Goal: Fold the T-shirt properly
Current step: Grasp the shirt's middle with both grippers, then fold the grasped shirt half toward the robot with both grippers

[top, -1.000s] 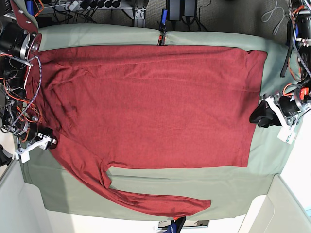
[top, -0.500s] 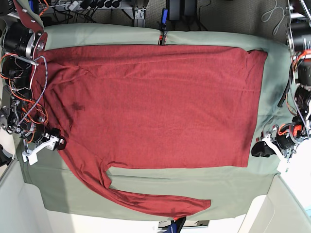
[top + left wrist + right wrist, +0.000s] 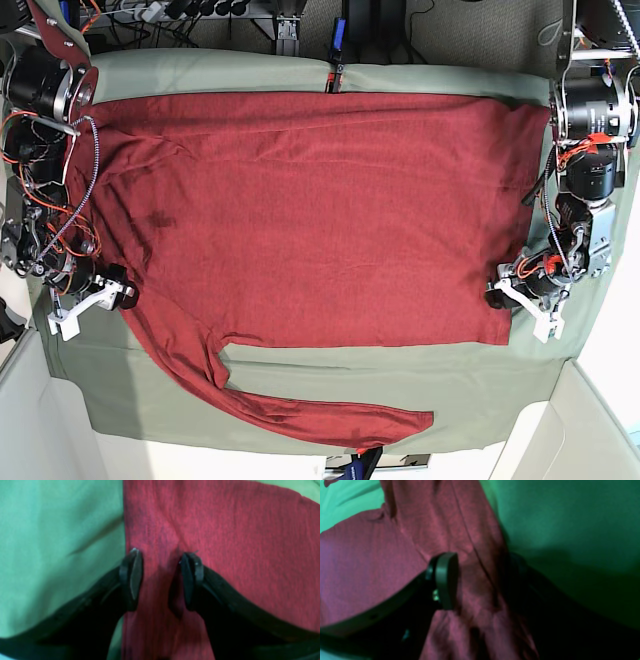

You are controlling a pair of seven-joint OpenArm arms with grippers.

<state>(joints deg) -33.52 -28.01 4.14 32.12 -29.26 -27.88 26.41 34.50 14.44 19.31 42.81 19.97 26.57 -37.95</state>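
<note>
Both sets of jaws stand parted and hold nothing yet; my left gripper (image 3: 161, 580) straddles a strip of the T-shirt (image 3: 320, 220) right at its straight side edge, one finger (image 3: 132, 577) on the boundary with the sage-green cloth (image 3: 57, 542) and the other on the red knit; the fabric between them lies flat and unpinched. My right gripper (image 3: 477, 582) is spread over a rumpled ridge of the shirt where a seam runs; one finger (image 3: 446, 580) shows clearly against the maroon, the other is lost in shadow beside the green.

From the base view the shirt lies spread open across the cloth-covered table (image 3: 480, 390); its body is flat, and a long sleeve (image 3: 300, 405) trails along the near edge; my left gripper (image 3: 500, 296) sits at the lower hem corner, my right gripper (image 3: 115, 292) at the shoulder near that sleeve.

I judge this to be the opening of the first fold, with both grasp points lined up along one long side but no fabric taken. Next calls for pressing down and closing on the cloth at both ends together, catching only the shirt and not the green sheet beneath; then lifting evenly so the edge carries over without twisting.
</note>
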